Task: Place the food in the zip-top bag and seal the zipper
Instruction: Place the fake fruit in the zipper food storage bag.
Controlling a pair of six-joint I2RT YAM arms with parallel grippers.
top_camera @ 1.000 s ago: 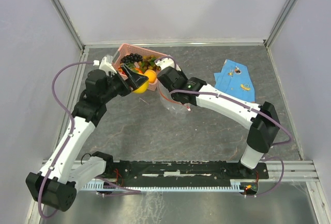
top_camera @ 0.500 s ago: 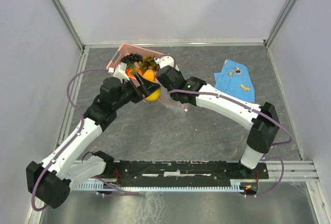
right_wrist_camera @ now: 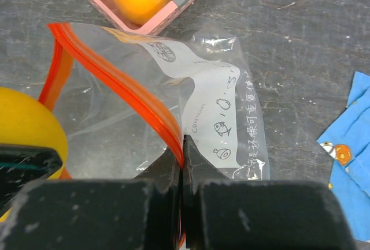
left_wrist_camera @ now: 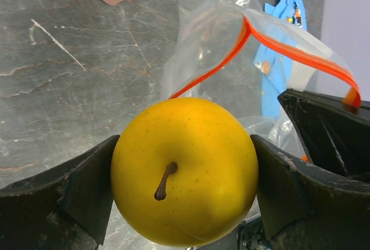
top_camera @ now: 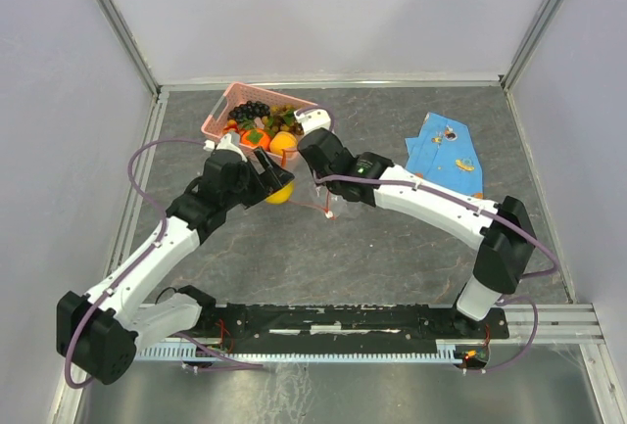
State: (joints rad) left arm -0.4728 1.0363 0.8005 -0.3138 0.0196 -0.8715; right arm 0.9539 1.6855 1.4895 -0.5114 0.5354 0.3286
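The right gripper (right_wrist_camera: 183,155) was pinched on the red zipper strip (right_wrist_camera: 115,79), apparently holding the clear zip-top bag (right_wrist_camera: 222,117) open at 5 o'clock of the pink basket (top_camera: 221,109), so the left gripper (top_camera: 271,177), clamping a yellow stemmed fruit (left_wrist_camera: 185,192), could feed it in from 9 o'clock.

Soft, even light falls from above; shadows under my arms (top_camera: 147,258) are faint. The clear bag (left_wrist_camera: 211,39) glints white, the yellow fruit (left_wrist_camera: 185,169) has mild sheen, my near fingers (right_wrist_camera: 87,215) look blurred.
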